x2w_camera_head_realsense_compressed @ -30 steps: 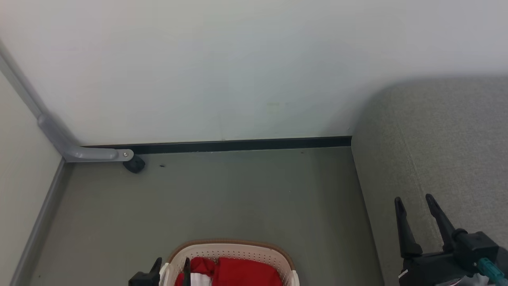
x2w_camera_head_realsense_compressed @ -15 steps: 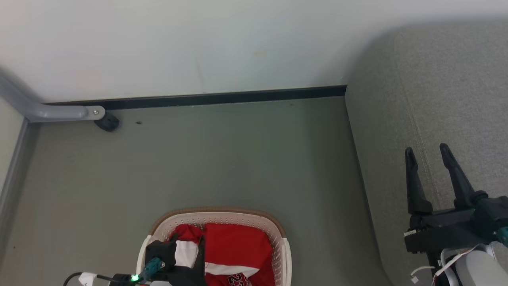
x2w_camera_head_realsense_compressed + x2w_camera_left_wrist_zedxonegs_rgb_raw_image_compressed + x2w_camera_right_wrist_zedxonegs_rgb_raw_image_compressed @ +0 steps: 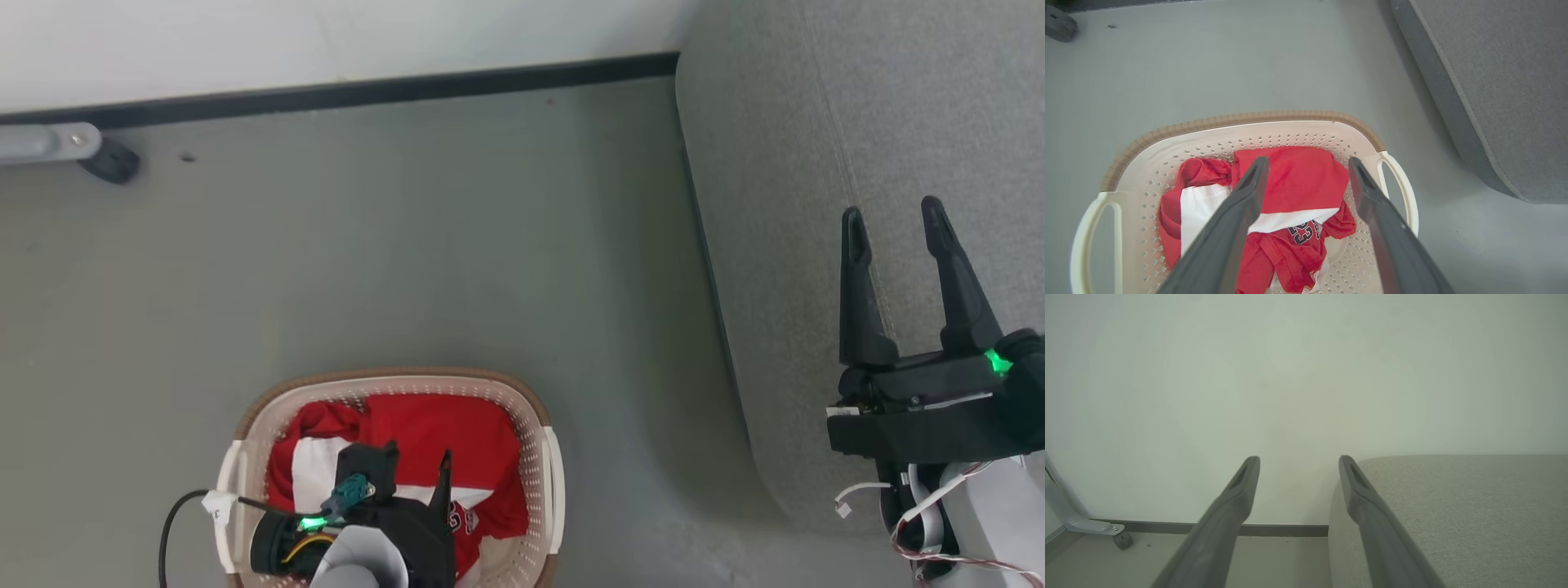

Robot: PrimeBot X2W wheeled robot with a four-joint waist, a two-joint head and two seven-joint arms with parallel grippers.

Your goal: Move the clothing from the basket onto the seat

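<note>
step: first pick, approach | left gripper (image 3: 1307, 163): my fingers wide, empty, above the basket (image 3: 1241, 118) | red jerseys (image 3: 1294, 183): heaped inside basket | right gripper (image 3: 891, 211): wide, empty, over couch seat (image 3: 816, 122) right of basket | next: I lower, pinch top fold

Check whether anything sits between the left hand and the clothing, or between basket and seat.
Nothing visible. The left hand hangs open over the clothing in the open-topped basket; just floor lies between the basket and the seat.
</note>
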